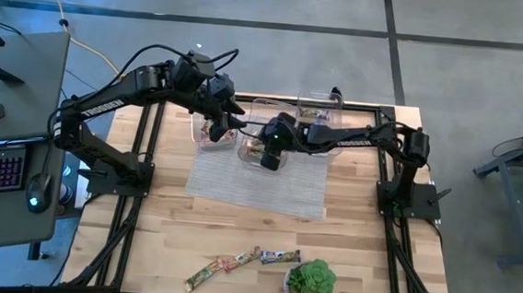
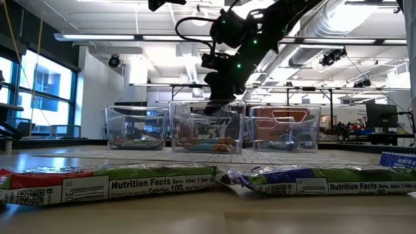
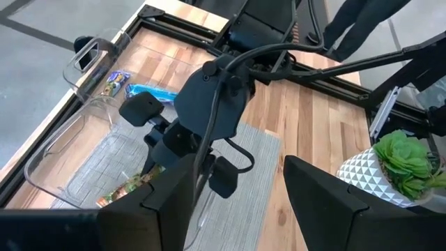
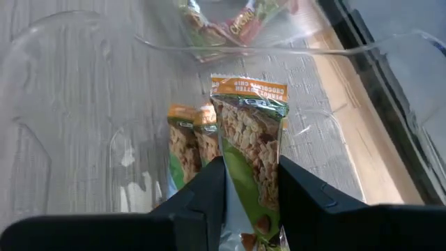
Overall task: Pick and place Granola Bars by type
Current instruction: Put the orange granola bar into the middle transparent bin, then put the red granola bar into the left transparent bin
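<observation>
Right claw (image 4: 251, 192) is clenched on a green-and-orange granola bar (image 4: 249, 132), held over the middle clear bin (image 1: 259, 151), where two like bars (image 4: 189, 143) already lie on the bottom. The neighbouring bin (image 1: 215, 129) under the left arm holds red-wrapped bars (image 4: 240, 17); the third bin (image 1: 319, 109) holds a blue-wrapped one (image 3: 150, 91). Left claw (image 3: 237, 192) hangs spread and empty above that side of the bin row, grasping nothing. Judgement: sorting is well advanced but incomplete. The held bar is not yet released, and three bars (image 1: 239, 262) remain on the counter (image 1: 355, 264) at the near edge beside the potted plant (image 1: 310, 283).
</observation>
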Motion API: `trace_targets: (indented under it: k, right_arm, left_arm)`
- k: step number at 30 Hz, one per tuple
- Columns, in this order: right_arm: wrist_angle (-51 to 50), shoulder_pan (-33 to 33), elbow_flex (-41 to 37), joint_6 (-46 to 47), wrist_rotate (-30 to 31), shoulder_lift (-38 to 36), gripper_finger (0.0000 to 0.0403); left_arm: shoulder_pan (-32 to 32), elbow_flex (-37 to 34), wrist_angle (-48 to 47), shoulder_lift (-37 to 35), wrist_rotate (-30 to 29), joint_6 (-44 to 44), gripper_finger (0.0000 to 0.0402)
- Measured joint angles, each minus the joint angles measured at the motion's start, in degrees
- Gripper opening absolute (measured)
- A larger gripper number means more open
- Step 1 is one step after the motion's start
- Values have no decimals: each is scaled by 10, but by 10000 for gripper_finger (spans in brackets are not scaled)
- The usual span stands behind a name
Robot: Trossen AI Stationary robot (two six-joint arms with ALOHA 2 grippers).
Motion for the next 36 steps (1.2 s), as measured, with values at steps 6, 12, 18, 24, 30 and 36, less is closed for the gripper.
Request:
trace_targets:
  k: [6, 12, 18, 24, 30, 36]
  right_arm:
    - [-3, -5, 0, -13, 12, 0, 99]
    - [11, -5, 0, -39, -14, 0, 140]
    - [13, -4, 0, -41, -66, 0, 192]
    - [24, 30, 0, -42, -239, -34, 200]
    - [31, 142, 0, -51, -264, -69, 192]
    - [27, 265, 0, -53, -110, -73, 189]
  left_arm:
    - [0, 0, 0, 0, 0, 0, 209]
    - [0, 0, 0, 0, 0, 0, 209]
    - [0, 0, 0, 0, 0, 0, 209]
    - [0, 0, 0, 0, 0, 0, 209]
    - [0, 0, 0, 0, 0, 0, 209]
    - [0, 0, 0, 0, 0, 0, 209]
